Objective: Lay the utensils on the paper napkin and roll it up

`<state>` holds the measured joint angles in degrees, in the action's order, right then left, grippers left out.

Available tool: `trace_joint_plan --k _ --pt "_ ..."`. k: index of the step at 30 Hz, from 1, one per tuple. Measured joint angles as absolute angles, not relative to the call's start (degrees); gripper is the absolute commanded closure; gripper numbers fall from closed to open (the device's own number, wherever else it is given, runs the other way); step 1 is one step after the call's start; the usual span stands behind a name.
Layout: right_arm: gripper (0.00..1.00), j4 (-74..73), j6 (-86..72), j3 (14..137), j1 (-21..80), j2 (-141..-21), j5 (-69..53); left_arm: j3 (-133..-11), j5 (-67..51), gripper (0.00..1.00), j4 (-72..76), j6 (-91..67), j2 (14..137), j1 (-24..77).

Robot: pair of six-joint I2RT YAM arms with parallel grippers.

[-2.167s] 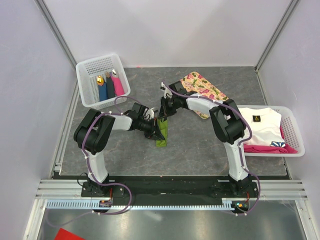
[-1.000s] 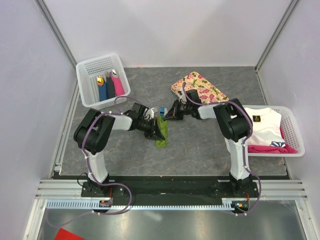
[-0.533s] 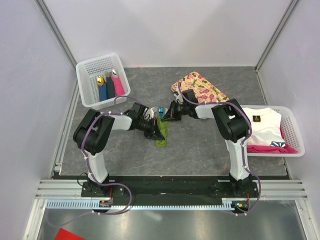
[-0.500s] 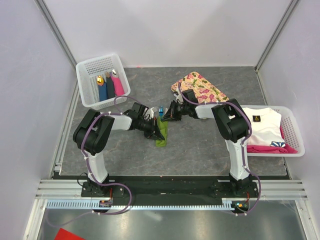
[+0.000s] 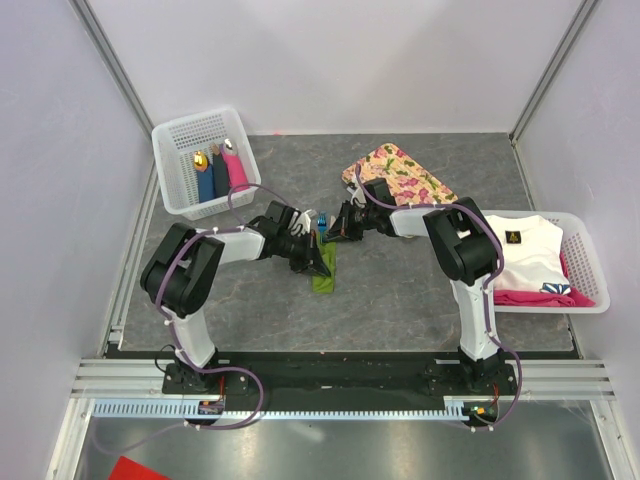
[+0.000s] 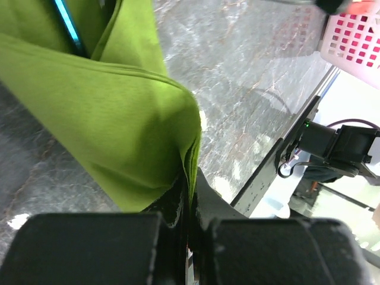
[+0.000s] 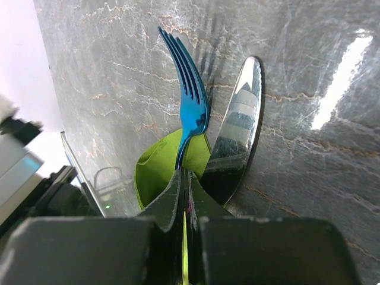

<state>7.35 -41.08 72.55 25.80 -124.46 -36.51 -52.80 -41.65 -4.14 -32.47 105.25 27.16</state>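
Centre of the top view: folded olive-green paper napkin [image 5: 324, 278] on the surface [image 5: 420, 290], my left hand [image 6: 189, 199] clamped on its edge. My right hand [image 7: 184, 181] pinches the blue fork [image 7: 189, 101] poking from the fold, silvery knife [image 7: 237, 142] just beside it.

Folded green napkin [image 6: 107, 113] pinched at edge by left hand [image 6: 189, 191]; blue utensil [image 6: 68, 27] tucked inside fold.

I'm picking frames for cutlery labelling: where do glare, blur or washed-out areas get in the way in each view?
Right wrist: glare streak on the table at top right, knife blade mirror-bright, blue fork sharp, right gripper dark and soft. Left wrist: green napkin in focus and evenly lit, background past the table edge washed out. Top external: even light, but the cutlery is tiny.
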Motion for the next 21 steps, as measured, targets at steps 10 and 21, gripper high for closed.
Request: trace_joint_plan --k 10,21 --pt "1.00 6.3 -40.1 72.8 26.7 -123.9 -34.4 -53.5 -40.5 0.98 -4.1 -31.4 103.9 29.0" --pt "1.00 5.8 -39.4 72.8 27.3 -123.4 -32.6 -55.8 -39.6 0.98 -4.2 -30.3 104.2 30.9"
